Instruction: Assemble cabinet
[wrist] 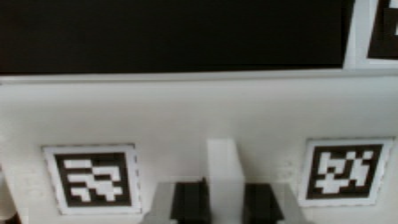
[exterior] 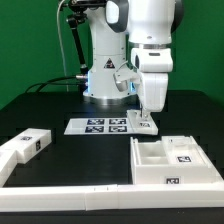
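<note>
My gripper reaches straight down at the centre of the exterior view, at the right end of the marker board. It is on a small white tagged cabinet block that sits low at the table. In the wrist view the block fills the lower two thirds of the picture, with two marker tags and a thin upright ridge between them. My gripper has its dark fingers pressed against both sides of that ridge. The open box shell lies at the exterior view's right. Another small tagged block lies at its left.
A long low white rail runs along the front edge of the black table. The robot's base stands behind the marker board. Green walls close off the back.
</note>
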Controlling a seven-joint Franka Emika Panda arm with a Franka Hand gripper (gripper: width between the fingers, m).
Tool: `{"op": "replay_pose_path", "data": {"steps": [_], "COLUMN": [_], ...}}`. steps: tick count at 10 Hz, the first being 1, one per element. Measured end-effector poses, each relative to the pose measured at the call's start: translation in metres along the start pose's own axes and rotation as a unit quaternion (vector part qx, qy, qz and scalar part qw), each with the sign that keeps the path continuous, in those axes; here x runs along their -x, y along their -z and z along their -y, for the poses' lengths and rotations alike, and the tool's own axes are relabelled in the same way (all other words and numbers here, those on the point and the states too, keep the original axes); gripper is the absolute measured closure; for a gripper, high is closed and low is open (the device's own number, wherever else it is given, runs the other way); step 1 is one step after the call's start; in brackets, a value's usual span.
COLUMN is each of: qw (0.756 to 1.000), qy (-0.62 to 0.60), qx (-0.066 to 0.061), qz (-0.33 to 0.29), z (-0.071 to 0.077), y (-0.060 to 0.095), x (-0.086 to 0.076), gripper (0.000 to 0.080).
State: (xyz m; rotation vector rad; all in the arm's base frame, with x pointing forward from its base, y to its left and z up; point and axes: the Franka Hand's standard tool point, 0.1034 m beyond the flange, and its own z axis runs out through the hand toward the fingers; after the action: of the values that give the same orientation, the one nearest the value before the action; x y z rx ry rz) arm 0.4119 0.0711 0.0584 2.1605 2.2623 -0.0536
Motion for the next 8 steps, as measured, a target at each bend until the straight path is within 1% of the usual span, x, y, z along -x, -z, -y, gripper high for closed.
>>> {"op": "replay_pose_path", "data": {"steps": [1, 2, 3, 4, 7, 8], "qw": [1.000, 1.000, 1.000, 0.999, 0.999, 0.999], "qy": [0.000, -0.004, -0.015, -0.023, -0.023, -0.026], "qx": [-0.002, 0.006, 0.024, 0.026, 0.025, 0.017], "qz": [0.001, -0.002, -0.010, -0.011, -0.011, -0.007], "z": [0.0008, -0.0026, -0.0077, -0.0075, -0.0069, -0.0088], "y": [-0.0004, 0.0012, 0.0035, 0.0035, 0.0022, 0.0011], "x": [0.0007, 0.0013, -0.0009, -0.0018, -0.0010, 0.0025], "gripper": [0.0730, 0.0730, 0.0730, 0.0730, 0.0730, 0.0730]}}
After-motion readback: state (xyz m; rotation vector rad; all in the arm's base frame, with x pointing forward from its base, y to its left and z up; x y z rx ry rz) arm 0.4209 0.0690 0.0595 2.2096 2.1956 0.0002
